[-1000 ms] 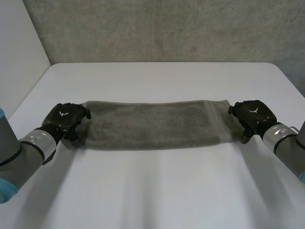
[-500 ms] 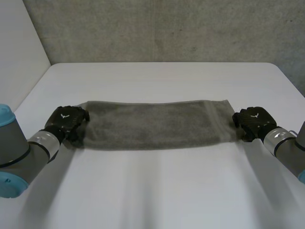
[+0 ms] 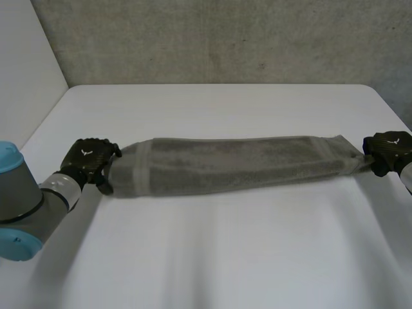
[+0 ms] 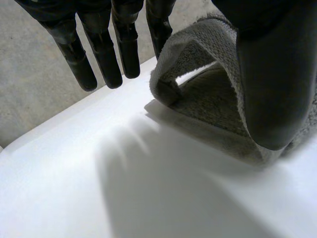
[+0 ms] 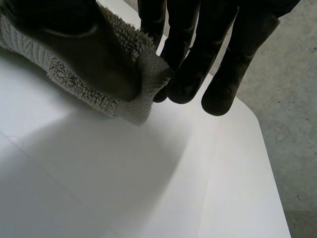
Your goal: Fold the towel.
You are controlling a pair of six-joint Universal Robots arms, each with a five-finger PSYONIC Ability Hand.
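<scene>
A grey towel [image 3: 238, 164] lies as a long narrow strip across the white table [image 3: 212, 257], pulled out between my two hands. My left hand [image 3: 87, 158] is at its left end. In the left wrist view its fingers [image 4: 99, 54] are straight, and the towel's end [image 4: 208, 99] arches up off the table, looped loosely around the thumb [image 4: 277, 74]. My right hand [image 3: 386, 148] is at the right end. There the curled fingers [image 5: 218, 59] and thumb pinch the towel's corner [image 5: 143, 84].
The table's right edge [image 5: 257, 148] runs close beside my right hand, with concrete floor beyond it. A white wall [image 3: 26, 64] stands past the left edge, and a rough grey wall [image 3: 225, 38] rises behind the table.
My right hand has closed on the towel's right end and pulled it toward the table's right edge. The towel is drawn out longer and narrower. My left hand has barely moved.
</scene>
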